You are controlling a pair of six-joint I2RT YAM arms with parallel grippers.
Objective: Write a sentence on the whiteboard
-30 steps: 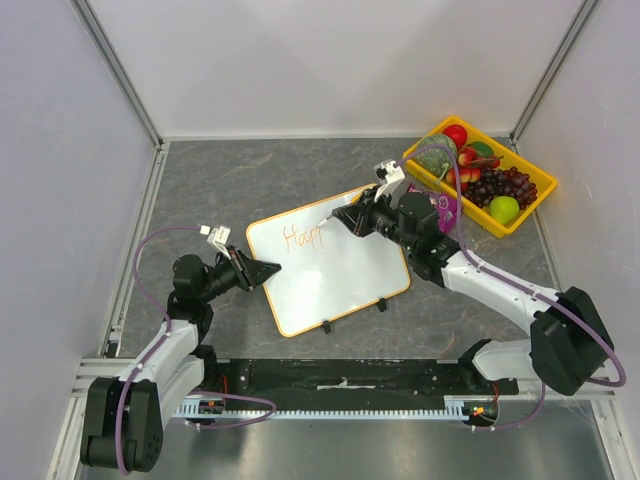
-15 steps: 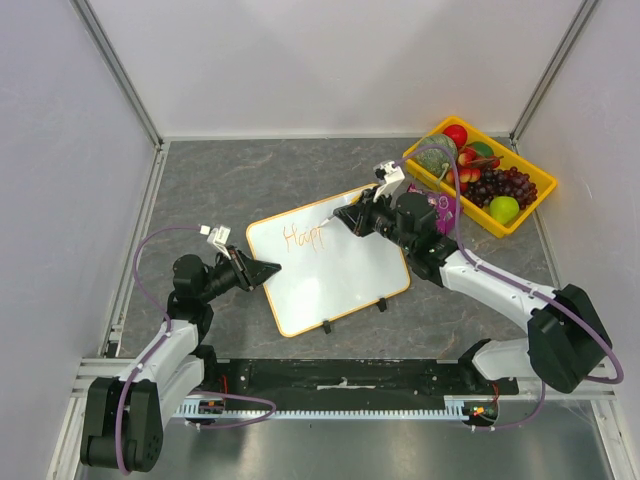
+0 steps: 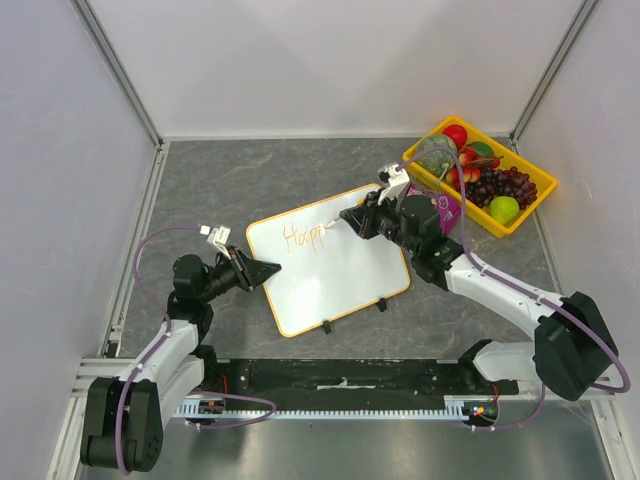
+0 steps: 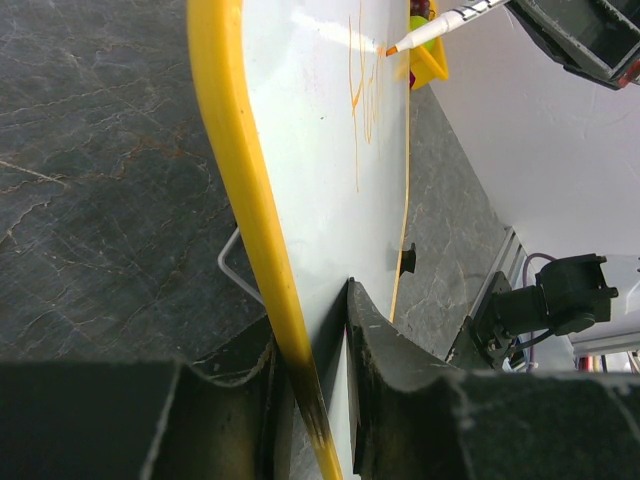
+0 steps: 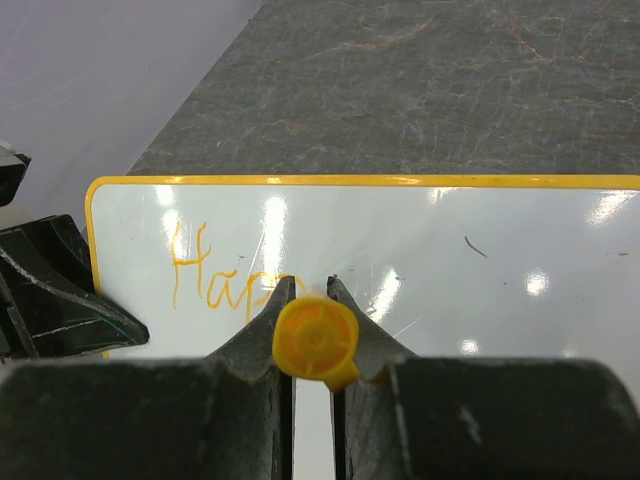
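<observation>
your left hand (image 3: 266, 271) pinches the whiteboard (image 3: 340, 280) at mid-left of frame, steadying it; your right hand (image 3: 356, 218) clamps the marker (image 5: 316, 342), tip at the sentence (image 3: 303, 237).

Above the black base rail (image 3: 340, 380), your left arm (image 3: 170, 345) and right arm (image 3: 500, 290) show white shells between black joints. A thin purple cable (image 3: 136, 270) loops along each. Farthest from the rail, you have black, wedge-shaped fingers (image 4: 400, 390).

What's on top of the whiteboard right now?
Orange handwritten letters, roughly "Happ", on the flat white board with yellow rim, and the tip of a white orange-tipped marker held in the right gripper. The right arm covers the board's far corner.
</observation>
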